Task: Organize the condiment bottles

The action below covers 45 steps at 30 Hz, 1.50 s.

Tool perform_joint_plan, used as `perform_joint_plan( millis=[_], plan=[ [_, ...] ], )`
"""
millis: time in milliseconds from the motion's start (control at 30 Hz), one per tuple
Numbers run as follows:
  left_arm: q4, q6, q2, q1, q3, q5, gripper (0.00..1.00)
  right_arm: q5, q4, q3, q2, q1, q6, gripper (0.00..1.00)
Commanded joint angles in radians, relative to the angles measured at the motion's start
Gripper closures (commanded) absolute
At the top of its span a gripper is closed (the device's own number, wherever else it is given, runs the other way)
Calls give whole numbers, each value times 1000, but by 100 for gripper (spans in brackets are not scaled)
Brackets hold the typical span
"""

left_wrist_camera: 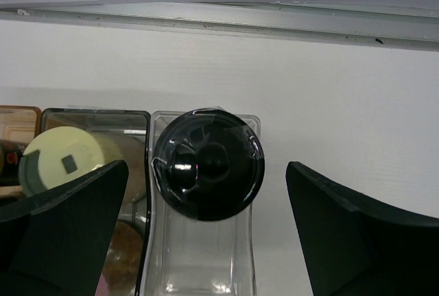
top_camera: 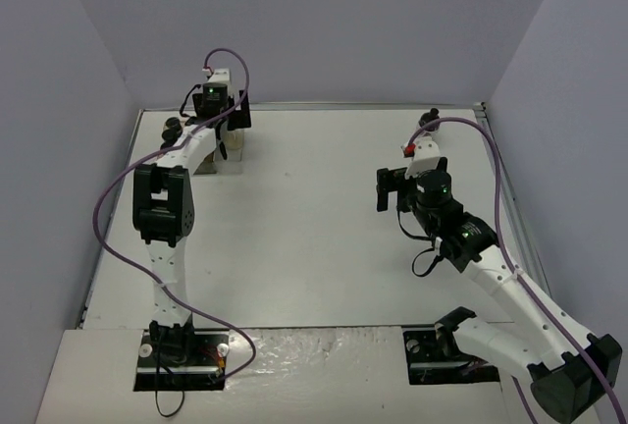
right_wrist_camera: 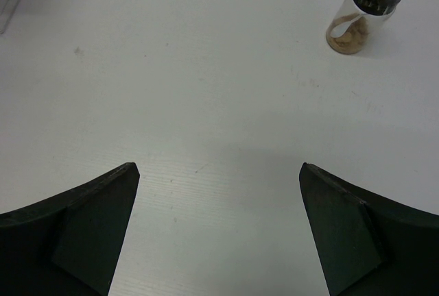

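Left end effector [left_wrist_camera: 208, 167], jaws apart, over knob-capped bottle [left_wrist_camera: 208, 151] in clear section [left_wrist_camera: 199, 268]

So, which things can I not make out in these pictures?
- Left wrist view: the brown section of the tray, cut off by the left edge.
- Top view: what is in the tray, hidden under the left arm.
- Right wrist view: the cap of the bottle, cut off by the top edge.

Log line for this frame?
left gripper open over knob-cap bottle in clear tray section | right gripper open, empty | second bottle on table
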Motion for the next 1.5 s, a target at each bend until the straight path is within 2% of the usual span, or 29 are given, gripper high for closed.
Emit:
perform_joint_plan(
  millis=[0, 100, 267, 333, 400, 500, 633, 800, 1133, 1333, 1467],
  plan=[
    [-25, -58, -222, 6, 10, 34, 3, 77, 58, 60, 50, -7, 23, 0],
    [-94, -102, -305, -3, 0, 78, 3, 129, 58, 89, 114, -26, 40, 0],
    [-202, -138, -516, -76, -75, 126, 3, -23, 104, 186, 344, -245, 91, 0],
    [-233, -132, -600, -121, -154, 117, 3, -37, 201, 193, 414, -294, 95, 0],
    [-238, -140, -665, -138, -204, 125, 3, -46, 254, 198, 472, -326, 96, 0],
    [-233, -140, -786, -154, -353, 155, 3, -41, 421, 212, 589, -364, 66, 1],
    [-264, -19, -945, -159, -546, 161, 3, -73, 532, 265, 737, -426, 30, 0],
    [-202, 54, -1095, -168, -733, 83, 3, -122, 593, 387, 873, -499, 6, 0],
    [-197, 69, -1090, -181, -765, 43, 3, -252, 570, 647, 1111, -548, -65, 0],
    [-195, 67, -1073, -189, -768, 43, 3, -265, 581, 732, 1229, -552, -77, 1],
    [-198, 71, -1070, -188, -767, 41, 3, -273, 604, 757, 1256, -554, -91, 5]
  ],
)
